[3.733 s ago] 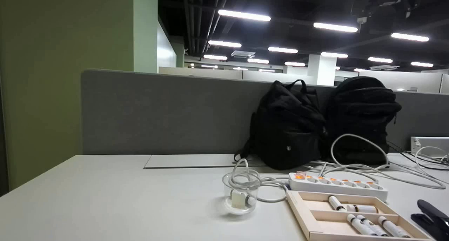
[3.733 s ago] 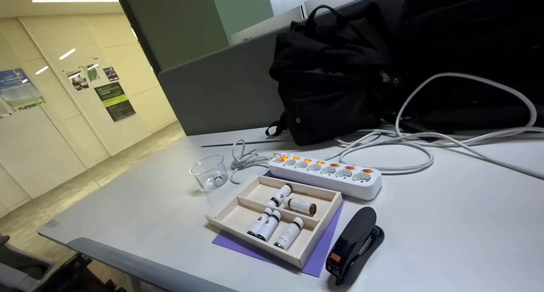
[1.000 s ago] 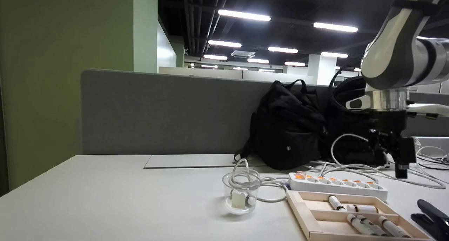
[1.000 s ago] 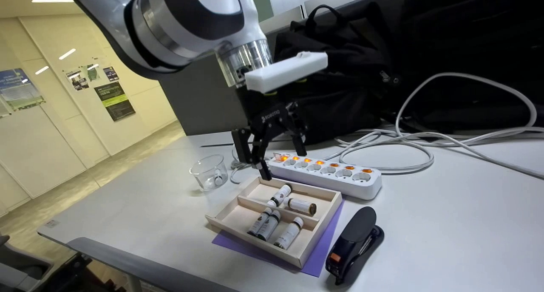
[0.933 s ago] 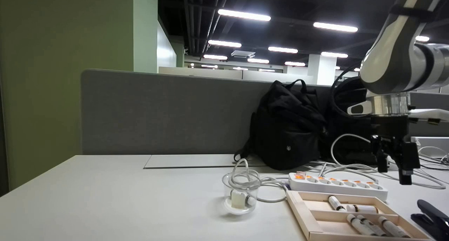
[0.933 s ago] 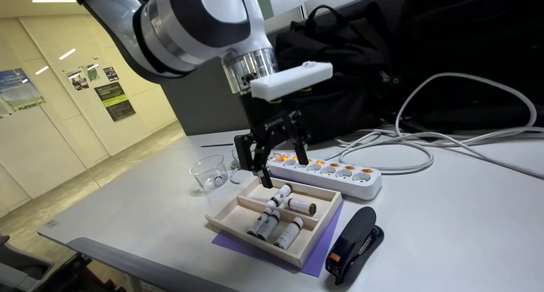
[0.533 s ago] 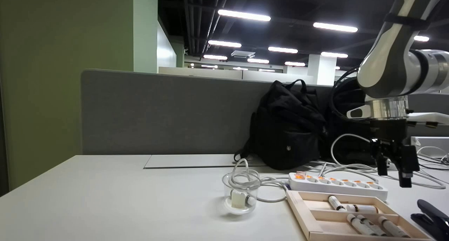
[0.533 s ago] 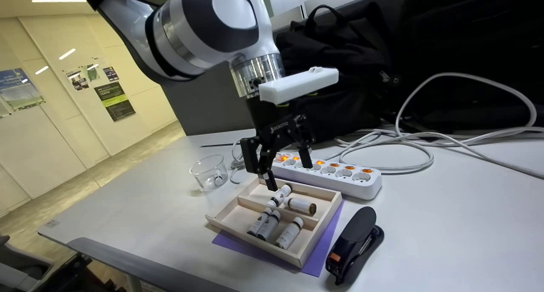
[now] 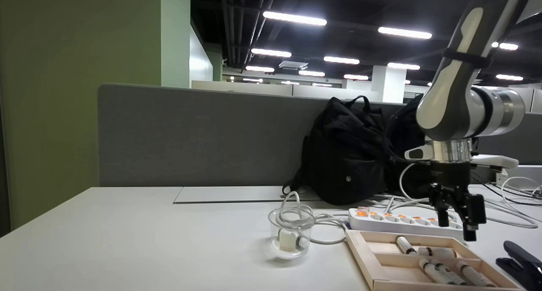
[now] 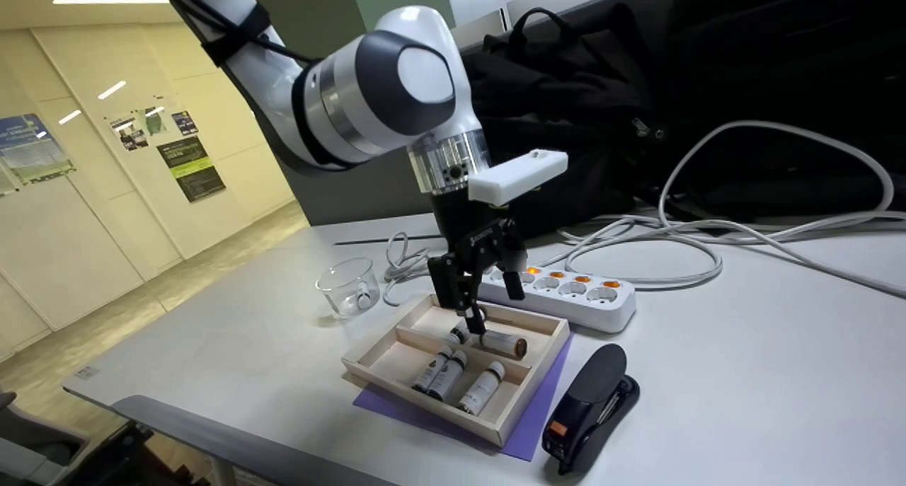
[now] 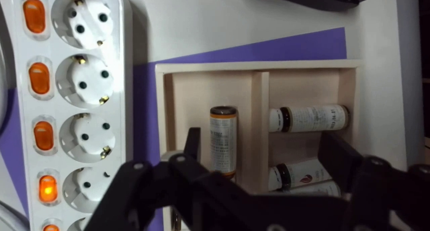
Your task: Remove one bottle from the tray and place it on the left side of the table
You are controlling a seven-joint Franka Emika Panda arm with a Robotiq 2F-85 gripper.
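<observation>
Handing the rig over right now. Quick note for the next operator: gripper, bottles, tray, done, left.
Gripper: open, nothing in its grasp, above the tray.
Things: two bottles lie in the tray compartment next to the power strip, three bottles in the other.
Done: gripper is over the tray; no bottle picked yet.
Left: close on one bottle, lift it out, set it down on the left side of the table.
Mind the clear cup, left of the tray in both exterior views.
</observation>
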